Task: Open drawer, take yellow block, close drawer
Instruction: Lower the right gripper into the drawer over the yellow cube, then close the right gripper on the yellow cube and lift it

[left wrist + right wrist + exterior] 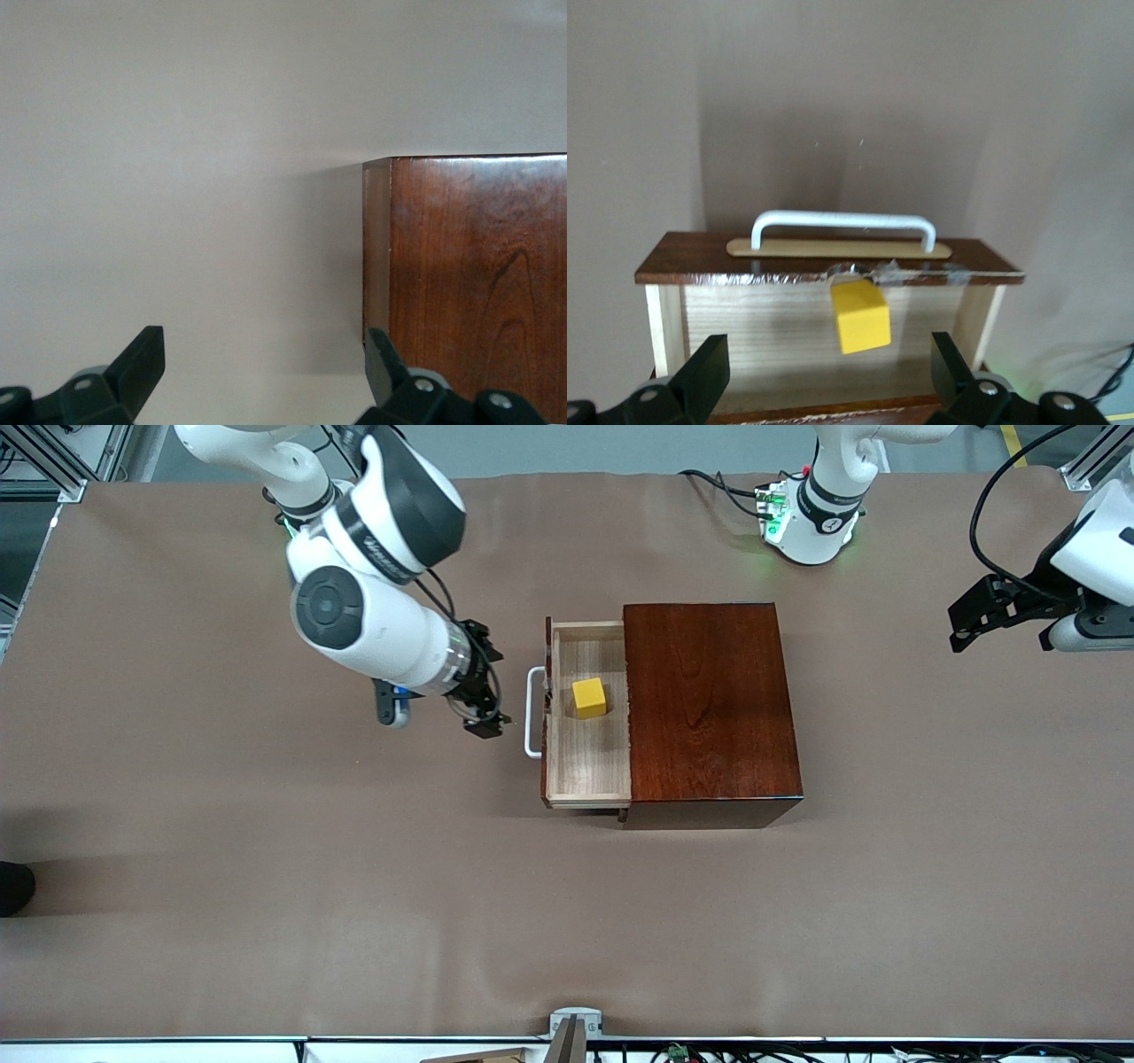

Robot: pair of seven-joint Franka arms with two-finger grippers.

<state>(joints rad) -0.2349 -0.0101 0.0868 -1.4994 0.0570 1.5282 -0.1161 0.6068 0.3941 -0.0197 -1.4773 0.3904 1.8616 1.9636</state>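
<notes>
Brown-covered table (266,921): drawer (589,771) stands open at frame centre, yellow block (589,697) inside. Block judged light, rigid; grip opposite flat faces. Right gripper (483,695), fingers apart, empty, beside white handle (532,713). Left gripper (979,615) waits upper right, fingers apart.

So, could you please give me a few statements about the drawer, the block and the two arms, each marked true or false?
1. The drawer is pulled out. True.
2. The yellow block sits on top of the wooden box. False: it lies inside the drawer.
3. The right gripper holds the white handle. False: its jaws are open, near the handle and apart from it.
4. The left gripper waits toward the left arm's end of the table, holding nothing. True.
</notes>
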